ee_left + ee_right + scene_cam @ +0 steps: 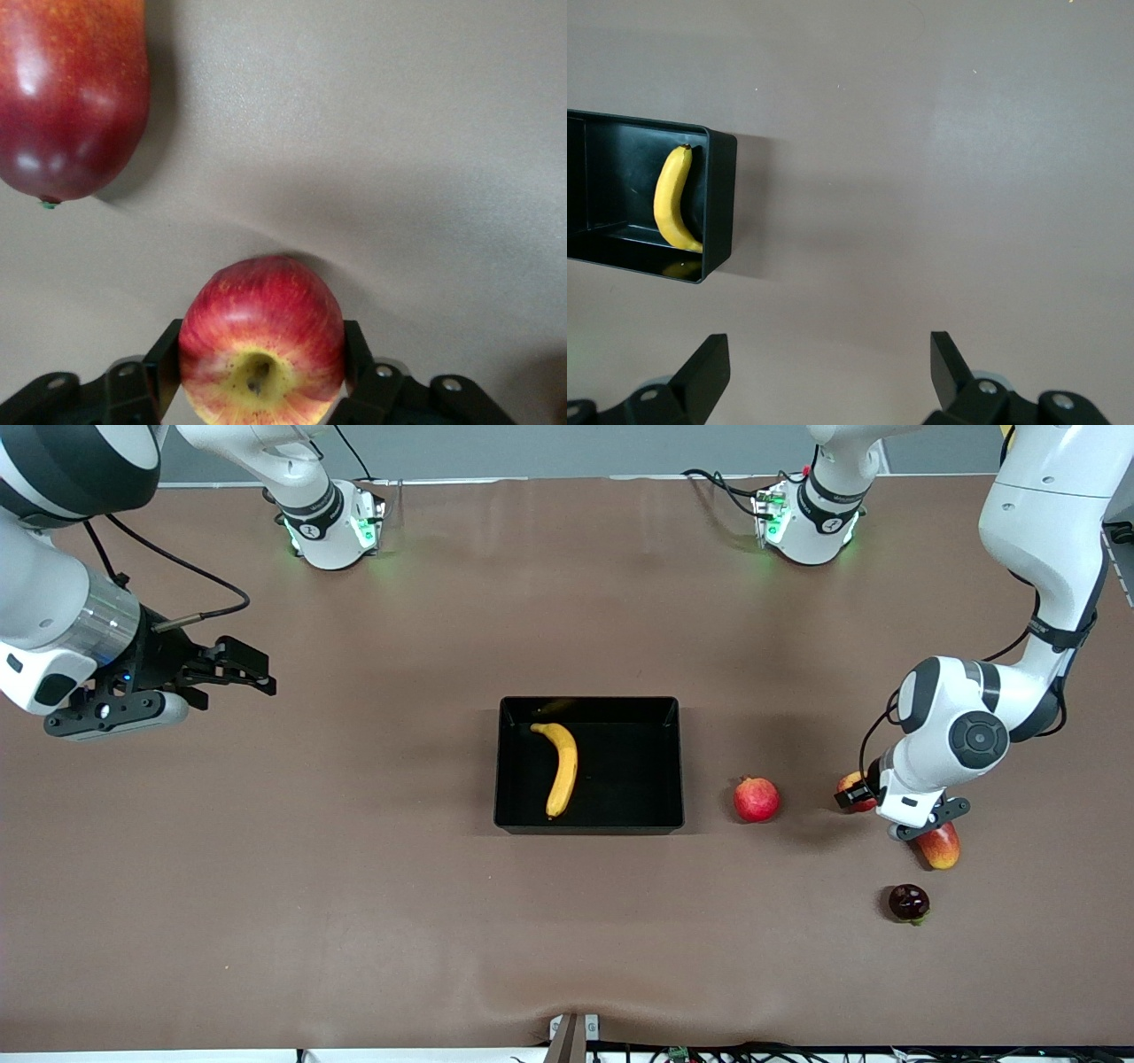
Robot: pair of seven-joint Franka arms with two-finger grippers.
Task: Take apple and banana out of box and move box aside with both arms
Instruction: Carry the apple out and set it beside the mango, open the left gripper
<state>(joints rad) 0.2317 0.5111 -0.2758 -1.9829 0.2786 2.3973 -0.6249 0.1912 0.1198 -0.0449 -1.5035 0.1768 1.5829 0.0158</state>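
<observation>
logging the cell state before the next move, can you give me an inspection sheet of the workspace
surface: brown table, slightly rippled at the front edge.
job's things: banana lying in the black tray; apple on the table.
clutter: pomegranate, mango, dark round fruit toward the left arm's end.
grippers: left gripper fingers around the apple; right gripper open over bare table.
cables: black cables on both arms and along the front edge.
surroundings: grey wall strip beyond the table's far edge.

tabletop (354, 921): brown matte sheet, slightly rippled at its near edge | wall (576, 447): grey strip above | light: even, soft
</observation>
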